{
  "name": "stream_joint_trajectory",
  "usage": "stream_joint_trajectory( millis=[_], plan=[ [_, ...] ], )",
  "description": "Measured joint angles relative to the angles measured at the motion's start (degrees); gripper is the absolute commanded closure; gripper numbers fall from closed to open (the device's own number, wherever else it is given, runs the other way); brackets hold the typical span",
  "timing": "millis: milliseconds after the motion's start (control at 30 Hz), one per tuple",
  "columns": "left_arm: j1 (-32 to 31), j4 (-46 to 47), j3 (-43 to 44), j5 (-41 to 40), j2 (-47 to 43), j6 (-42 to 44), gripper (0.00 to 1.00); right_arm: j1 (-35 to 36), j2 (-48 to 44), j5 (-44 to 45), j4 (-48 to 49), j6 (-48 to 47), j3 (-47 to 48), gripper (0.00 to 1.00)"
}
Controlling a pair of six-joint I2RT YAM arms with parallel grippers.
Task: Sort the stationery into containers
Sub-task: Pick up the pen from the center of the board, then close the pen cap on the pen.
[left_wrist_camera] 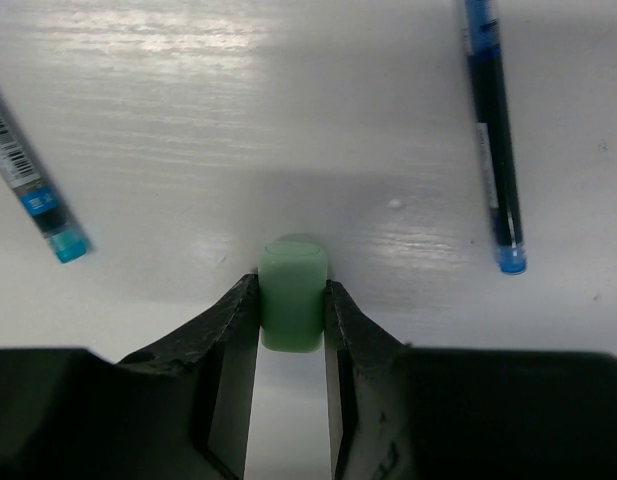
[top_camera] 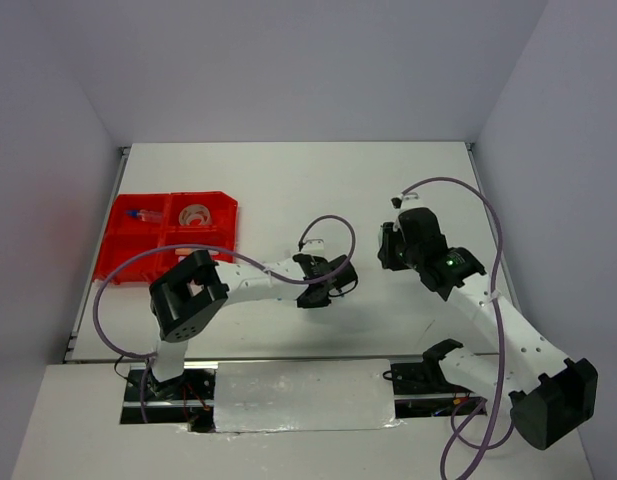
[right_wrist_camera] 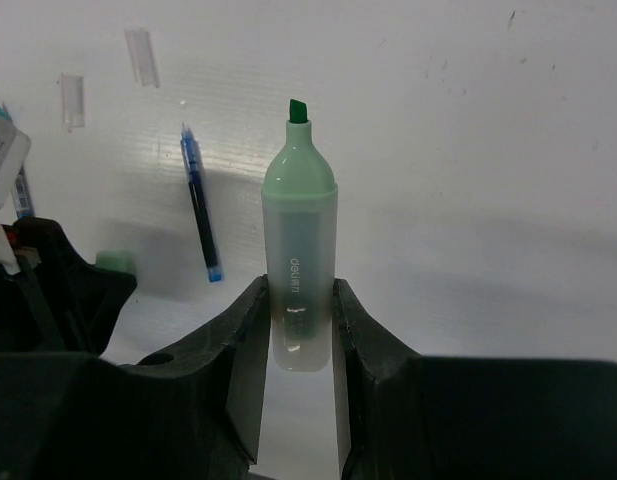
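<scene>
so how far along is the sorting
Done: a tape roll and a thin bluish item lie in separate compartments of the red tray. In hand: the right pincer grips an uncapped green marker, the left pincer a small green piece, possibly its cap. Left: both of those, plus a blue pen and a second pen on the table.

The top camera hangs high behind the arm bases, which sit at the bottom of its frame, and looks down over the whole white counter. Each wrist camera rides just behind its own claw, the left one low and the right one higher above the counter, so the left claw and right claw fill the lower frame. The right wrist view catches the left claw at its lower left, and both wrist views seem to share one blue pen.
</scene>
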Motion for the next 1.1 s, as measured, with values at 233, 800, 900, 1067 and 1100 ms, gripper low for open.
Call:
stream_joint_trajectory(
  millis=[233, 800, 900, 1067, 1100],
  plan=[
    [0.0, -0.61, -3.54, -0.52, -6.29, -0.68, 1.0, 0.0, 0.13, -1.88, 0.22, -0.15, -0.46, 1.0],
    [-0.04, 47.52, -35.74, 3.56, -63.1, 22.77, 1.0, 8.5, -32.15, -36.54, 38.91, 20.59, -29.29, 1.0],
    [-0.04, 57.99, -41.38, 9.31, -67.91, 24.81, 1.0, 17.07, -33.59, -35.65, 46.14, 25.99, -30.29, 1.0],
    [-0.07, 68.0, -42.49, 17.11, -68.94, 26.51, 1.0, 32.52, -26.88, -30.86, 57.96, 30.18, -29.31, 1.0],
    [-0.07, 69.81, -42.49, 18.71, -69.07, 26.75, 1.0, 35.26, -24.81, -29.03, 59.19, 30.21, -28.81, 1.0]
  ],
)
